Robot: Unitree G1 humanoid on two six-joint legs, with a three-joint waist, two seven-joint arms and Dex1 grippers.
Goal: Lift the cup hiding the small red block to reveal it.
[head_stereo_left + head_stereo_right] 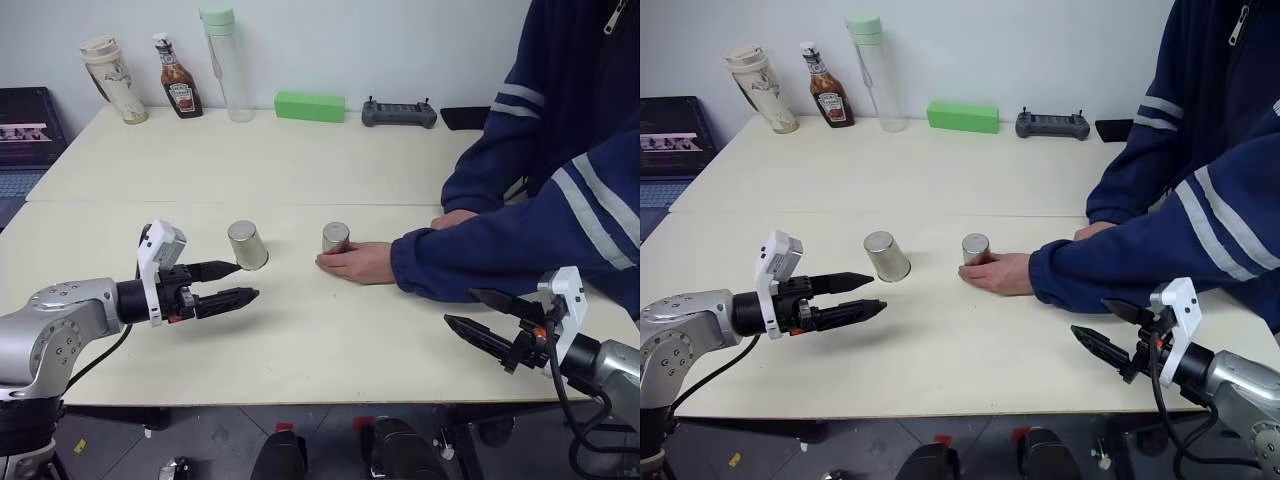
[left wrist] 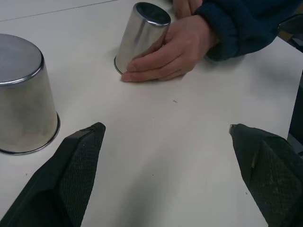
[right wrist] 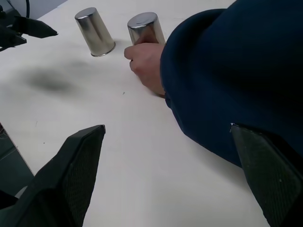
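Note:
Two shiny silver cups stand upside down mid-table: one point(image 1: 247, 245) stands alone, the other point(image 1: 335, 237) has a person's hand point(image 1: 360, 262) resting against its side. The small red block is hidden. My left gripper point(image 1: 249, 280) hovers open just in front of the lone cup, a little to its left, nothing between its fingers. In the left wrist view that cup point(image 2: 23, 94) is close beside one finger point(image 2: 71, 175). My right gripper point(image 1: 459, 307) hangs open near the front right edge, below the person's blue sleeve point(image 1: 500, 250), and holds nothing.
Along the back edge stand a beige tumbler point(image 1: 115, 80), a ketchup bottle point(image 1: 180, 90), a tall clear bottle with green cap point(image 1: 225, 60), a long green block point(image 1: 309, 106) and a grey controller point(image 1: 399, 113). A laptop point(image 1: 25, 130) sits far left. The person's arms cover the table's right side.

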